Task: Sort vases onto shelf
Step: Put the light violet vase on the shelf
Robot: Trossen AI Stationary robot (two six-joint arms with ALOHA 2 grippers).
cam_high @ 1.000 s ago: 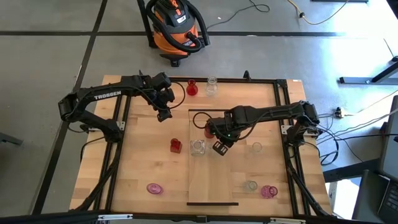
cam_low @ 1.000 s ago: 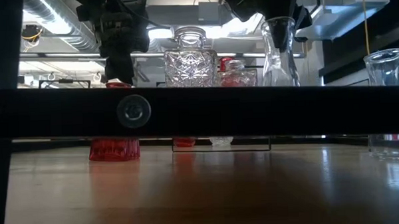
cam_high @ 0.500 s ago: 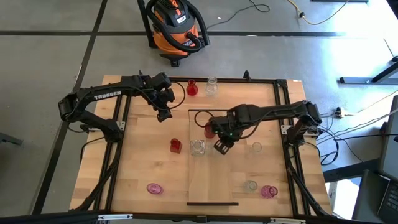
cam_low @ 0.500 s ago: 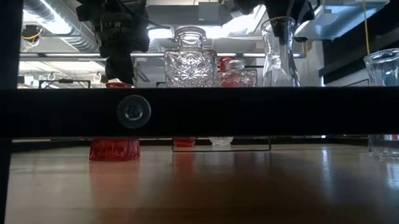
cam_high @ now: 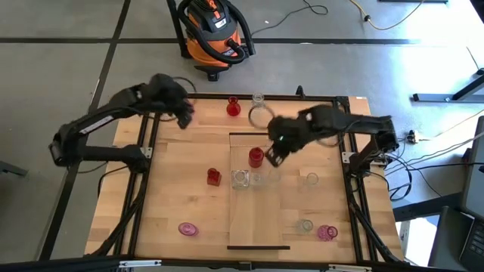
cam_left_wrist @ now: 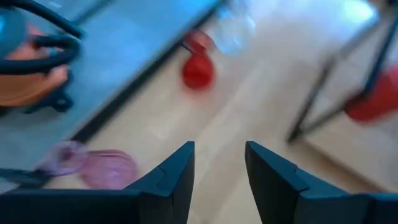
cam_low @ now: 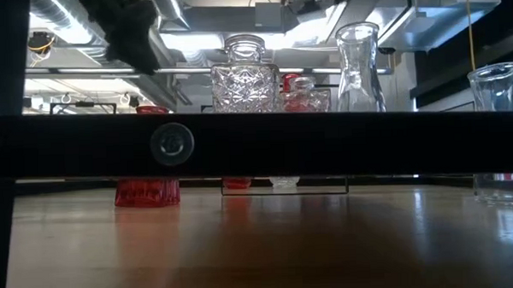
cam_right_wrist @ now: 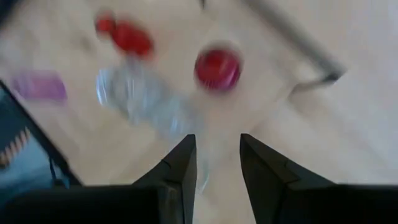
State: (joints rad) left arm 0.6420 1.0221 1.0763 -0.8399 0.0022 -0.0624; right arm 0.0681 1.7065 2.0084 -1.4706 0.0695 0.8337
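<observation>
- Two unsorted vases on the counter (cam_high: 166,204) left of the shelf (cam_high: 261,219): pink vase (cam_high: 187,228) and red square vase (cam_high: 214,177).
- Left hand (cam_high: 184,117) is near the counter edge by the vacuum (cam_high: 215,34), fingers spread, empty.
- Same edge: red round vase (cam_high: 233,107) and small clear vase (cam_high: 258,102), unsorted.
- Four on the shelf: crystal vase (cam_high: 240,179), red vase (cam_high: 256,157), tall clear vase (cam_high: 265,177), another clear vase.
- Right hand (cam_high: 272,155) is over the shelf, spread, empty.
- Right of the shelf: clear glass (cam_high: 311,179), clear cup (cam_high: 305,225), pink dish vase (cam_high: 327,233).
- Roughly a third done, I'd say.
</observation>
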